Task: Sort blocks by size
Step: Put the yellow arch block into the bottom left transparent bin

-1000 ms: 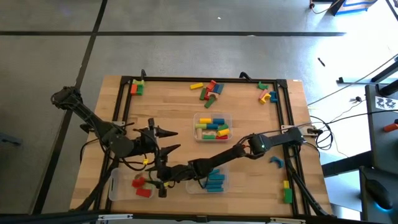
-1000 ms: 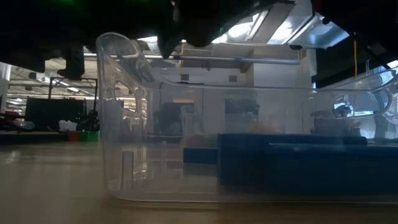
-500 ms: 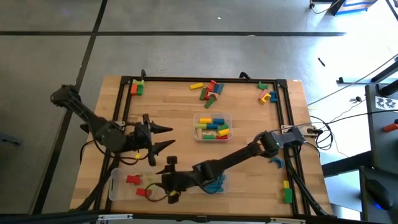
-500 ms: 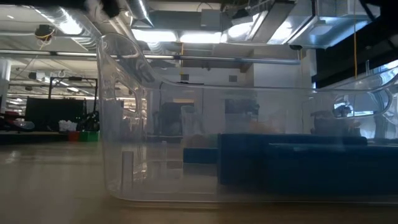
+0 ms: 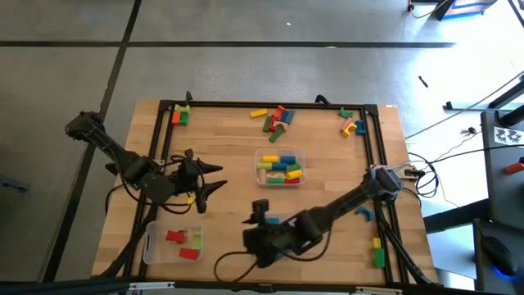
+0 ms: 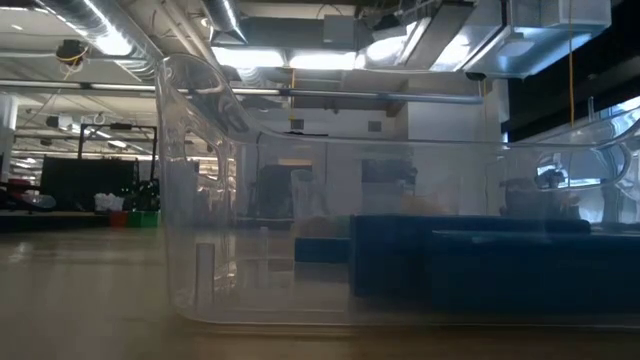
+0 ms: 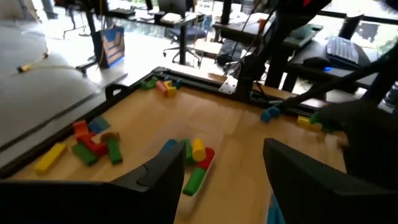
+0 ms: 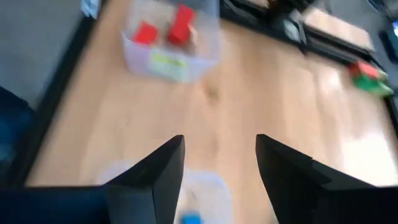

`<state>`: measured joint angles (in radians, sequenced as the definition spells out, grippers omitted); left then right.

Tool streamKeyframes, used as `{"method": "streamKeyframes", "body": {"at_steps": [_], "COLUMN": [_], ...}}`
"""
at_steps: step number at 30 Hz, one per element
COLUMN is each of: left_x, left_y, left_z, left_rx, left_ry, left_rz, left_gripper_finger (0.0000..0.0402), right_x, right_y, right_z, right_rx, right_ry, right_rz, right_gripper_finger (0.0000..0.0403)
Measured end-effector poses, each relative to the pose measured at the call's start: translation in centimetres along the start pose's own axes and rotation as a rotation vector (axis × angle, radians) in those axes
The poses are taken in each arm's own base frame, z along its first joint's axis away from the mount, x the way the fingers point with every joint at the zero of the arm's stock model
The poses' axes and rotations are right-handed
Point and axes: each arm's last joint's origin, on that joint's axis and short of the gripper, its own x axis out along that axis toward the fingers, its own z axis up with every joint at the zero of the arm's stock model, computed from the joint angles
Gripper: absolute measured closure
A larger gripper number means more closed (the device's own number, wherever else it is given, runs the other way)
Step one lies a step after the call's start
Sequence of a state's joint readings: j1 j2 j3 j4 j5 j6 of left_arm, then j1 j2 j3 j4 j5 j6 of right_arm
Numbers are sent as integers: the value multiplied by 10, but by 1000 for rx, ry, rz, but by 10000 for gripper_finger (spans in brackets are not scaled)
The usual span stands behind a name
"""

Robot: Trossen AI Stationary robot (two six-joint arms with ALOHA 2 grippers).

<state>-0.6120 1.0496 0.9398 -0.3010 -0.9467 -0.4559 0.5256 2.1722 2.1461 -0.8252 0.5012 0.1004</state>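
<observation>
The blocks lie in loose groups at the far edge: a pile (image 5: 274, 119), a few at the far left corner (image 5: 180, 115) and a few at the far right (image 5: 352, 124). More fill the middle clear tray (image 5: 280, 166). Red ones and a green-yellow one lie in the near left tray (image 5: 173, 242). Dark blue ones (image 6: 480, 260) sit in the near middle tray (image 6: 200, 200). My right gripper (image 8: 217, 149) hangs open and empty over that tray (image 5: 250, 236), pointing toward the red tray (image 8: 168, 43). My left gripper (image 5: 209, 176) is open and empty, left of the middle tray (image 7: 196, 162).
A blue block (image 5: 363, 215) and a yellow and green pair (image 5: 377, 250) lie near the right edge. A black rail frame (image 5: 270, 105) borders the work area. Bare wood (image 5: 237, 147) shows between the trays and the far pile.
My right gripper has risen from beside the near left tray and drawn back toward the table's right, tipping up, and now hangs over the blue tray. Its dark shape has left the top of the low view. My left gripper has shifted slightly toward the far left.
</observation>
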Motion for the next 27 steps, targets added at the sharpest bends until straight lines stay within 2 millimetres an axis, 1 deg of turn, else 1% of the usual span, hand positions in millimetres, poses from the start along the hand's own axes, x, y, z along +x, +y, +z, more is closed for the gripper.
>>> {"method": "streamKeyframes", "body": {"at_steps": [4,6,9,12,16,23,27], "left_x": [5,8,13,18,23,29,33], "left_y": [3,6,11,16,20,22,19], "left_z": [-16,-26,-41,-47,-51,-53,-58], "left_rx": [-10,-7,-47,-87,-91,-111,-22], "left_ry": [27,44,66,92,100,91,100], "left_rz": [21,38,66,71,88,121,142], "left_gripper_finger": [192,192,192,192,192,192,192], "right_x": [-32,-45,-57,-65,-78,-99,-103], "right_y": [-15,-22,-30,-37,-57,-108,-137], "right_z": [-10,-19,-34,-53,-84,-150,-184], "right_rx": [31,52,115,147,195,374,491], "right_ry": [112,163,209,249,276,347,376], "right_rz": [-70,-123,-179,-205,-289,-420,-528], "right_gripper_finger": [205,205,205,205,205,205,205]}}
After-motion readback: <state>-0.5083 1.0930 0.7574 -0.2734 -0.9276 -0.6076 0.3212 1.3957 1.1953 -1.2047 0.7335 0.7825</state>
